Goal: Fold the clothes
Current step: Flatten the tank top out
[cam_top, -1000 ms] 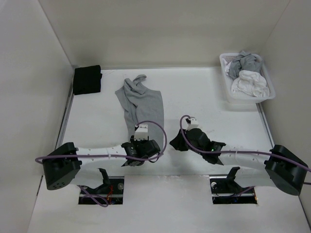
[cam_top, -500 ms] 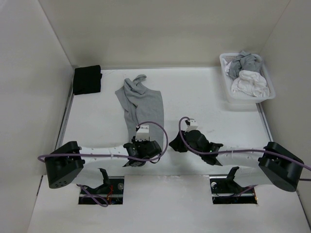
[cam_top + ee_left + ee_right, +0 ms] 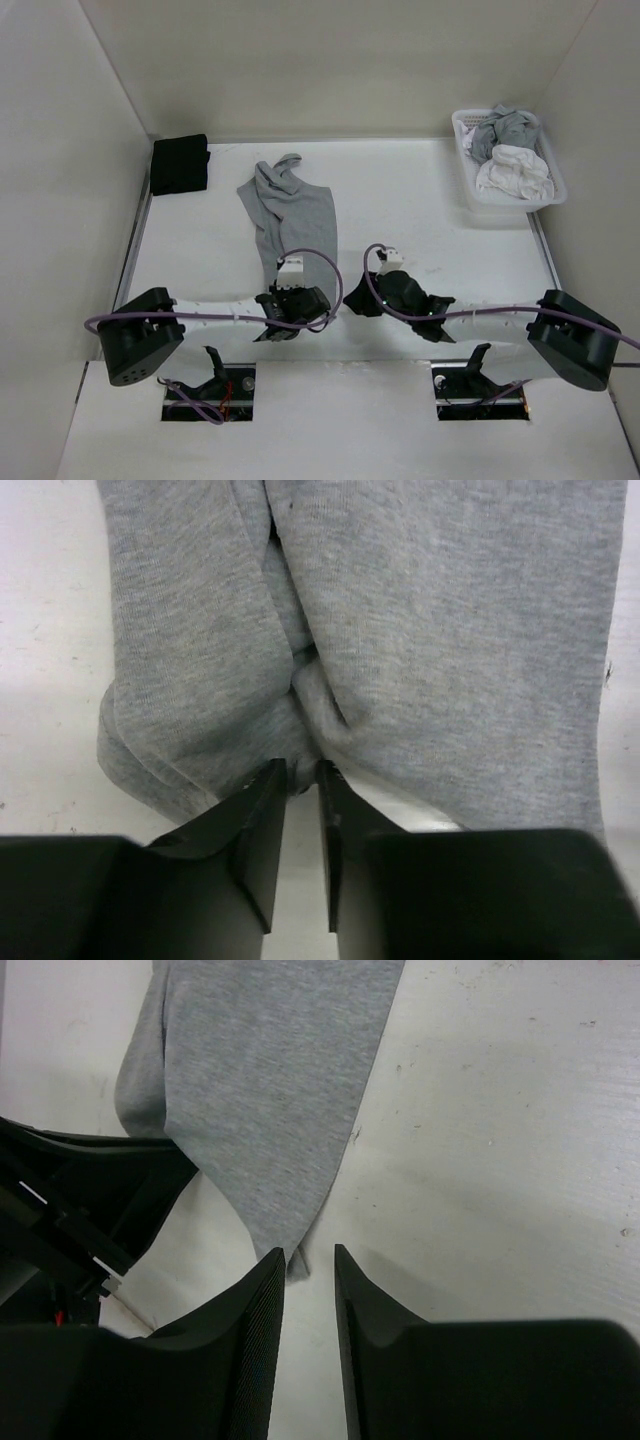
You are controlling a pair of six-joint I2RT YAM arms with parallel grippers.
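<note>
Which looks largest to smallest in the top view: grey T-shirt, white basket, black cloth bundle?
1. grey T-shirt and white basket: about alike, so unranked.
2. black cloth bundle: clearly smallest.

No text, label, brand, number or sign can be read in any of the views. The grey T-shirt (image 3: pixel 450 630) shows only plain knit in the close wrist views. In the top view the small white blocks (image 3: pixel 291 266) on the arms' wrists, at about 6 o'clock on the table, are too small to tell if something is written on them.
</note>
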